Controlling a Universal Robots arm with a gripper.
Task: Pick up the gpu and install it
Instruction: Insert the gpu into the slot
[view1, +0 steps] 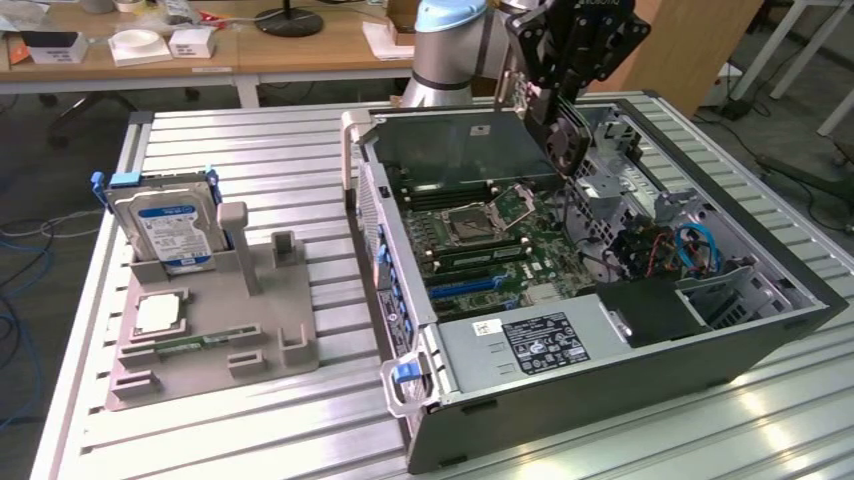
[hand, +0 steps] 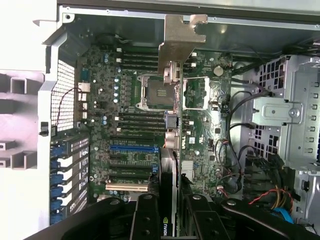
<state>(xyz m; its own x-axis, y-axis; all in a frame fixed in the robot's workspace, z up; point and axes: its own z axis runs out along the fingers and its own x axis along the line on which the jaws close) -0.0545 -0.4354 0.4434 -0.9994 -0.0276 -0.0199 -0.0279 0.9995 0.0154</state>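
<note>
**GPU in the grip, held over the open case, not yet seated**

Your gripper (view1: 558, 92) has its jaws partly closed on the gpu (view1: 567, 135), pinching the card across its two flat faces. That grip leaves the card standing on edge and hanging below the fingers (hand: 146, 216). This is probably why it is held so: a card goes into a board edge first, and a hold on the faces keeps that edge free.

The computer case (view1: 627, 345) lies on its side on the table (view1: 240, 150) with the panel off. The motherboard (view1: 501, 250) therefore faces up at the tool.

In the wrist view you look straight down the card's thin edge (hand: 173, 165). Its silver end bracket (hand: 179, 37) is at the far end from the fingers. The card runs over the area of the CPU socket (hand: 156, 92). The blue expansion slot (hand: 132, 148) lies off to one side of that line, towards the perforated wall of the case.

In the exterior view the card hangs above the far end of the case, seemingly clear of the board, though you cannot be sure of the gap from this angle.

Well apart, at the exterior view's left, the grey fixture (view1: 267, 345) holds the hard drive (view1: 167, 225) upright and the CPU chip (view1: 158, 312) lying flat.
</note>
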